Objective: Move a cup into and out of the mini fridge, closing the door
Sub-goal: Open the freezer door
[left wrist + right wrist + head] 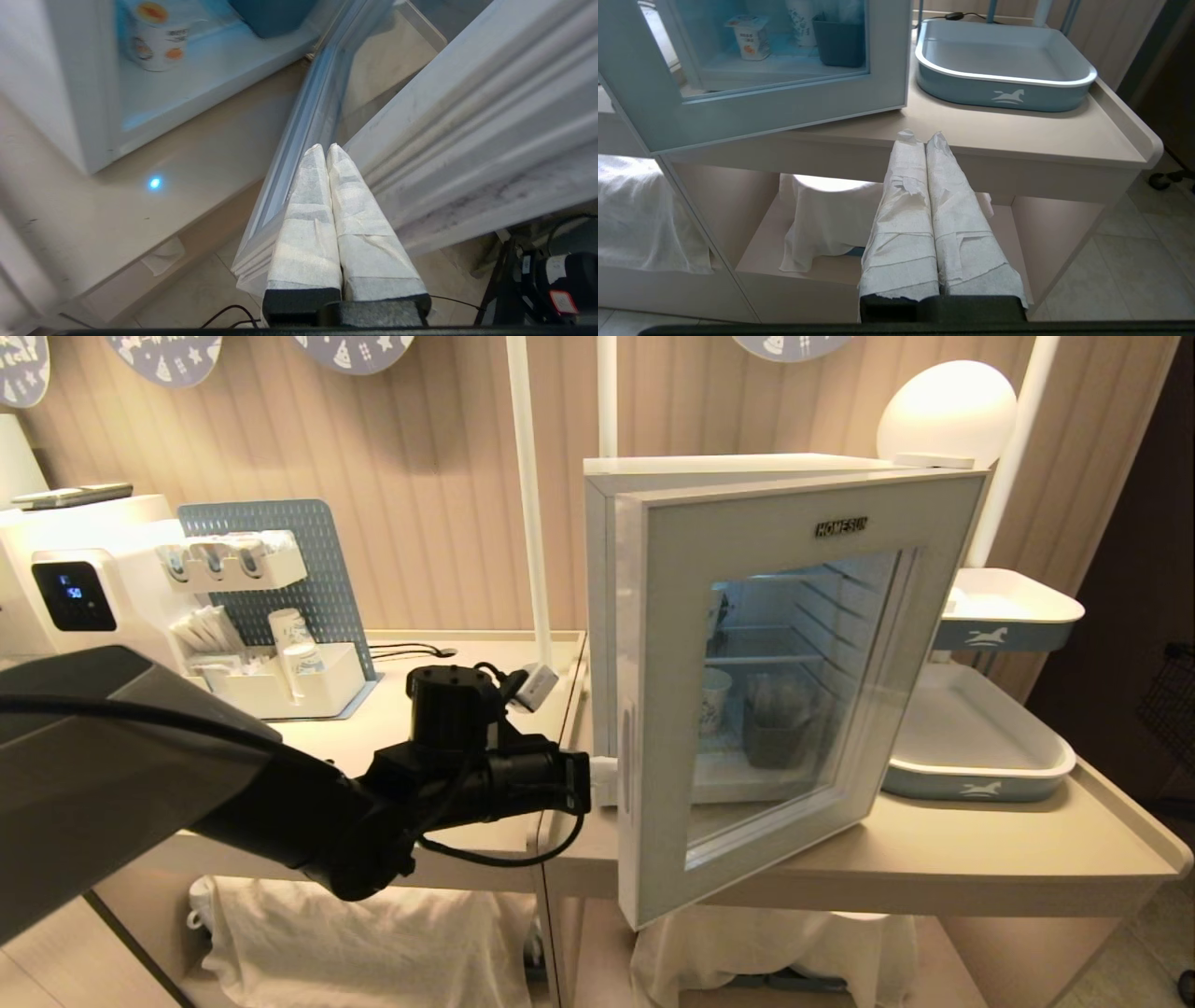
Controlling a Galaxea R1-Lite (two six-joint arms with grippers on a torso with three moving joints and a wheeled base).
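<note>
**Q:** where's your claw vs the door?

**A:** my left gripper (602, 779) is pinched shut on nothing, tips at the door (794, 663)'s free edge, low down. Door swung open, hinged on its far right. The cup (156, 39) sits inside the mini fridge (728, 467), beyond. Right gripper (920, 137) also closed, parked below the counter, so left's nearer.

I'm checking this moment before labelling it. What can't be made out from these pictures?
- Head view: left gripper tip, hidden behind the door edge; contact unclear.
- Head view: the cup can't be picked out through the glass.
- Left wrist view: cup's top, cut off by the picture's edge.
- Right wrist view: cup's text, too small.
- Right gripper: outside the head view.
</note>
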